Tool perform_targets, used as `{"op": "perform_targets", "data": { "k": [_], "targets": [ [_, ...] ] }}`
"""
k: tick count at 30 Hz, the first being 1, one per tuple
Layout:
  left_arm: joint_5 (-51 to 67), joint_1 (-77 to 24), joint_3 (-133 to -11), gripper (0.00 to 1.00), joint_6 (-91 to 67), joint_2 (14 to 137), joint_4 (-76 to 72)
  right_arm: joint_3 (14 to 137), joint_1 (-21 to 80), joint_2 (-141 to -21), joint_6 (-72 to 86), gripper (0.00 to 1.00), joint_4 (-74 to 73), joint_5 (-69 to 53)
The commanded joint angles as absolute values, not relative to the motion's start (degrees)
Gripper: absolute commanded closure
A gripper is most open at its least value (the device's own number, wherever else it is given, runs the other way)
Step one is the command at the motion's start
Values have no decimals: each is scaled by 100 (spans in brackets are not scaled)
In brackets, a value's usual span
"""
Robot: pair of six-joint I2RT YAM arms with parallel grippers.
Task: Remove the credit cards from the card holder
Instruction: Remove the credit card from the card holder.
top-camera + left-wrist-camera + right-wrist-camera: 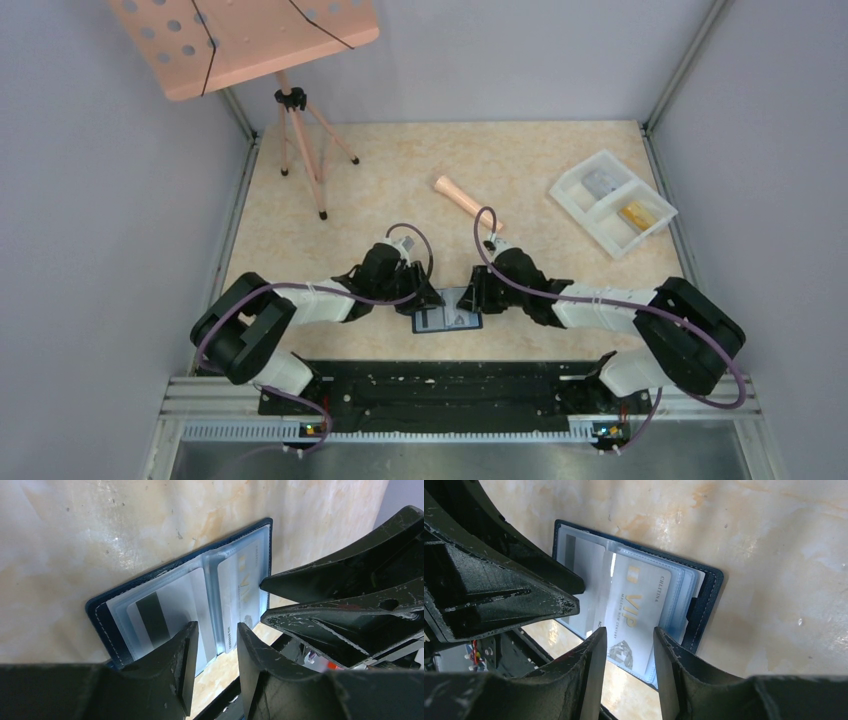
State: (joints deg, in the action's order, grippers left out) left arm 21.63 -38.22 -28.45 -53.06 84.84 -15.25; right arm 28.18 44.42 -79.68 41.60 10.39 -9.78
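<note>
The dark navy card holder [447, 321] lies open and flat near the table's front edge, between both grippers. In the left wrist view the card holder [107, 615] shows clear pockets: a grey credit card [165, 607] with a black stripe sits in one, a pale card [240, 592] in the other. My left gripper [215, 632] hovers open over the holder's near edge, with nothing between its fingers. In the right wrist view a white card marked VIP [639, 607] lies in the card holder [706, 605]. My right gripper [629, 637] is open, straddling that card's near end.
A white two-compartment tray [575, 195] at the back right holds a grey card [598, 182] and a gold card [637, 214]. A peach-coloured cylinder [466, 200] lies mid-table. A music stand on a tripod [300, 130] stands at the back left. A black rail [440, 385] runs along the front edge.
</note>
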Motion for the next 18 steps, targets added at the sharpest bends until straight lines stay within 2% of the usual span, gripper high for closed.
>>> {"op": "perform_targets", "data": {
  "k": [1,6,14,16,18],
  "targets": [
    [2164,-3889,-2792,60,-5309,8609,-1866,2656,4395,-8103,4274,63,1193,-1003],
    [2186,-3941,-2802,60,-5326,8631,-1940,2568,4395,-8116,4333,68,1236,-967],
    [2405,-3965,-2799,63,-5435,8802,-2206,2532,4393,-8111,4346,70,1223,-925],
    [2460,-3964,-2817,66,-5470,8817,-2211,2524,4390,-8109,4347,70,1226,-914],
    [2514,-3966,-2814,73,-5511,8799,-2225,2518,4394,-8096,4359,70,1209,-891]
  ]
}}
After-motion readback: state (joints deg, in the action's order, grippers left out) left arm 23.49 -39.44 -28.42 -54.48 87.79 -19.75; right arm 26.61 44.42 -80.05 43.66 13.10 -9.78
